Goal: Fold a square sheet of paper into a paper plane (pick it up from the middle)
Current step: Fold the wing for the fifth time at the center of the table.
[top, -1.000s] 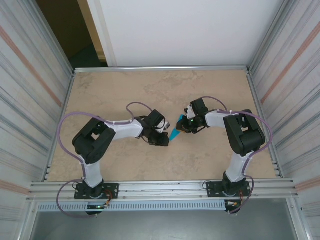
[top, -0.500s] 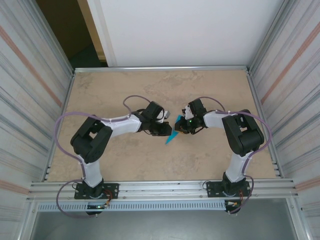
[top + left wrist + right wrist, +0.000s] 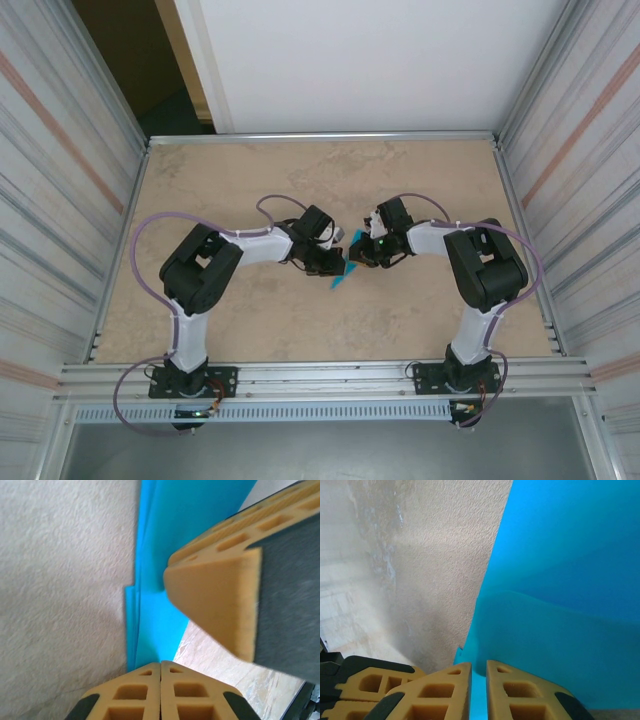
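The square sheet of paper (image 3: pixel 340 275) is a folded, layered teal piece with a pointed lower end, held just above the table's middle between both grippers. My left gripper (image 3: pixel 335 264) comes at it from the left. In the left wrist view the jaws (image 3: pixel 160 664) are pressed together at the lower edge of the paper (image 3: pixel 160 555). My right gripper (image 3: pixel 357 256) holds the paper from the right. In the right wrist view its jaws (image 3: pixel 479 667) stand a sliver apart with the teal paper (image 3: pixel 560 605) between them. The right gripper's finger (image 3: pixel 215 605) crosses the left wrist view.
The beige marbled table (image 3: pixel 250 180) is walled by metal rails and ribbed side panels (image 3: pixel 60 200), with a white wall behind. Both arms bend in towards the centre, their tips almost touching. The left gripper's fingers (image 3: pixel 365 685) sit low and left in the right wrist view.
My left gripper has swung right to the paper and shut on its lower edge, and its elbow has shifted right. The paper's tip dropped slightly left. The right gripper has stayed in place.
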`<state>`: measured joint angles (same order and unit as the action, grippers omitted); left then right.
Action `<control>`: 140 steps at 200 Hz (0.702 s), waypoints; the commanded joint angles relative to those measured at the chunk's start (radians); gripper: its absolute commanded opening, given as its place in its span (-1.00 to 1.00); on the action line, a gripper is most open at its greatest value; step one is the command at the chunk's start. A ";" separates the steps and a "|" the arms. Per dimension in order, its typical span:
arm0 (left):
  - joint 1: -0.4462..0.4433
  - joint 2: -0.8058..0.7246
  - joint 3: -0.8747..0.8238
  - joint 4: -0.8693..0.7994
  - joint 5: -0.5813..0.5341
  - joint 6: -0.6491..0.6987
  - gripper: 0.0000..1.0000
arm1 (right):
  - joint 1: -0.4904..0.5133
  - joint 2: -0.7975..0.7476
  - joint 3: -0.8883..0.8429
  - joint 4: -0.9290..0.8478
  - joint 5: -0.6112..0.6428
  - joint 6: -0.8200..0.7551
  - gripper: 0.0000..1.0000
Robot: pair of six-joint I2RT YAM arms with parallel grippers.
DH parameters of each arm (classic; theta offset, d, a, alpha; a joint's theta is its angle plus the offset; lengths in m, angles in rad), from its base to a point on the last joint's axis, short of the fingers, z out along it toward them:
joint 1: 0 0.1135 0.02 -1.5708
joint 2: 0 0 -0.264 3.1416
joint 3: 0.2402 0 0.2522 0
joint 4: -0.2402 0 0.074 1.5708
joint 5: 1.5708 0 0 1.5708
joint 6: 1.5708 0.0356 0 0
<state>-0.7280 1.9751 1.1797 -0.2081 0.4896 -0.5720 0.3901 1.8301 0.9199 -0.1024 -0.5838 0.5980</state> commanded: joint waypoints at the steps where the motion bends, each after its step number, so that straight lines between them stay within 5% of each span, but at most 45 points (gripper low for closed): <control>1: 0.002 0.027 -0.004 -0.083 -0.036 0.028 -0.89 | -0.036 -0.053 0.033 -0.048 0.028 0.007 -0.63; 140: 0.004 0.031 -0.006 -0.111 -0.053 0.040 -0.92 | -0.096 0.046 0.166 -0.170 0.026 -0.122 -0.64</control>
<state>-0.7280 1.9766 1.1801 -0.2279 0.4774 -0.5537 0.2840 1.8439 1.0618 -0.2337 -0.5468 0.5110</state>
